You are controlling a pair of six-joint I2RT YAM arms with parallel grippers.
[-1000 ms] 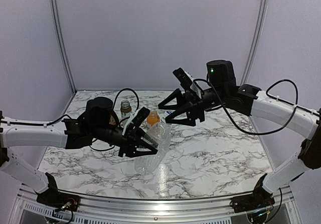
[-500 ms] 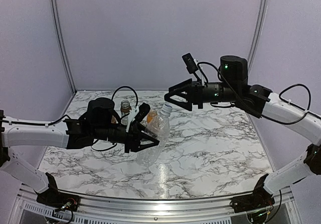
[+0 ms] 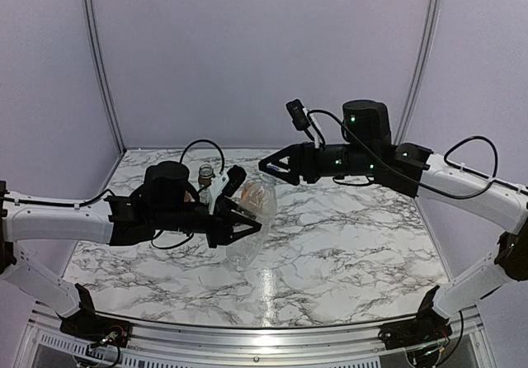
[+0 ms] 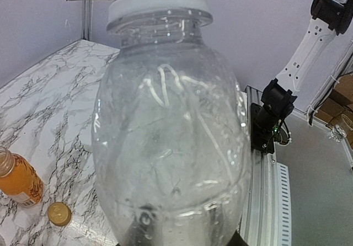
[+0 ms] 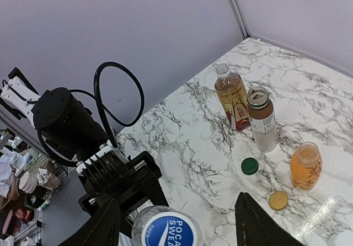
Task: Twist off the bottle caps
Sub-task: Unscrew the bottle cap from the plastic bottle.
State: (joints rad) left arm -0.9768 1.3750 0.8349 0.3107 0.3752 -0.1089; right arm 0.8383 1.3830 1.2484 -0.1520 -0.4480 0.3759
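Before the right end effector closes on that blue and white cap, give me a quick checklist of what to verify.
1. Left end effector shut on tall clear bottle: ok.
2. Blue and white cap seated on its neck: ok.
3. Right end effector open: ok.
4. Cap between the right fingers: ok.
5. Fingers level with the cap's side: cannot tell.
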